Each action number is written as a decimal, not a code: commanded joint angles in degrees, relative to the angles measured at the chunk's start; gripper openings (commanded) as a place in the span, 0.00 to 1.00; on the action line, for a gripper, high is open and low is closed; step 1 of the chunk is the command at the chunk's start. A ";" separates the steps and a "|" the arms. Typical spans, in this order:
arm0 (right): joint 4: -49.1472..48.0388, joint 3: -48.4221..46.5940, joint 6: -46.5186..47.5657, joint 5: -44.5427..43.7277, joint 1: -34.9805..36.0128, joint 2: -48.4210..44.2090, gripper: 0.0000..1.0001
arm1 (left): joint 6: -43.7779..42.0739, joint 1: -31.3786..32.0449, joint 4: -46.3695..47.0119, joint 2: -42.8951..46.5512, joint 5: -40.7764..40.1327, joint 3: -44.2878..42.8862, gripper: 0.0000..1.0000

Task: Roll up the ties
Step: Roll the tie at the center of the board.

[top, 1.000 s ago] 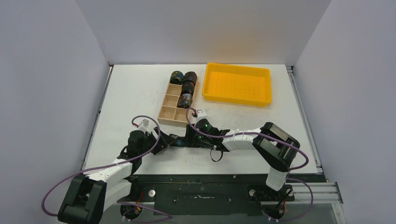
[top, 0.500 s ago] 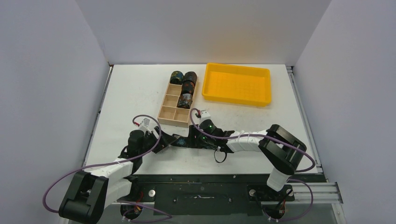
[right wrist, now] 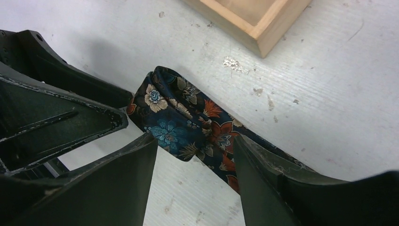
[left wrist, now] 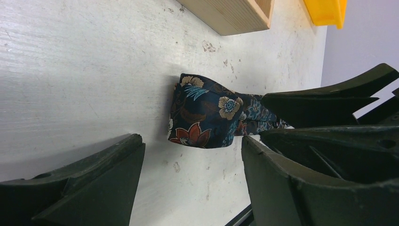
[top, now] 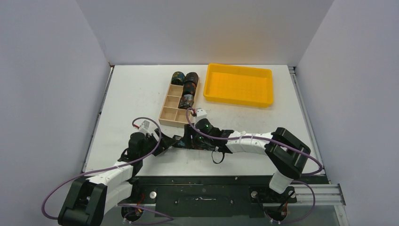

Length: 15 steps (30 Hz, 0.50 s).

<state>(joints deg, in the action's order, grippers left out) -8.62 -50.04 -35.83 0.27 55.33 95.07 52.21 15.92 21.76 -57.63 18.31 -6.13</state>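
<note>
floral tie lay between two sets of spread jaws

at the near part of the white, scuffed desk (top: 136, 94), the left arm (top: 117, 169) and the right arm (top: 249, 141) reached in toward each other, and their black, angular, hard-edged jaws met almost nose to nose. the left jaws stood spread wide and held nothing. the folded end of a tie (left wrist: 207, 113) lay flat on the desk just ahead of the gap between them. the tie was dark, faintly glossy woven cloth printed with blue, cream and red-orange flowers. its end was doubled into a soft, rounded loop, and the rest trailed off as a narrow strip beneath the right jaws. the right jaws were spread too. the cloth showed across most of the gap, and whether either side touched it could not be told.

just beyond, apart from the tie, sat a light wooden box (top: 165, 113), its thin, plain-grained walls dividing it into small square compartments in two columns. rolled ties (top: 189, 88) sat in its far compartments as stubby dark cylinders of speckled fabric, two across the far end and two more down the right column. just beside the box on the right lay a shallow, rectangular yellow plastic tray (top: 237, 101) with a gridded floor.
</note>
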 commanded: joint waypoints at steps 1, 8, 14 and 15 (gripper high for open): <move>0.47 -2.51 1.64 -1.02 0.66 3.13 0.59 | -1.30 -0.26 0.12 0.67 -0.65 -0.23 0.73; 1.06 -0.84 1.80 -2.71 0.34 4.25 0.53 | -1.35 -0.26 1.52 -0.72 0.44 -0.40 0.73; 0.57 0.86 1.91 -2.77 -0.78 4.19 0.52 | -0.88 -0.26 3.76 -2.15 1.82 -0.48 0.73; 0.50 1.13 1.96 -2.66 -0.97 4.17 0.52 | -0.72 -0.18 4.34 -2.51 2.13 -0.49 0.73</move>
<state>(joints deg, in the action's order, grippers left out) -6.87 -50.28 -34.92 -0.67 55.42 99.96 51.86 15.92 22.63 -59.02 18.70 -6.13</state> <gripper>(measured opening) 0.526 0.729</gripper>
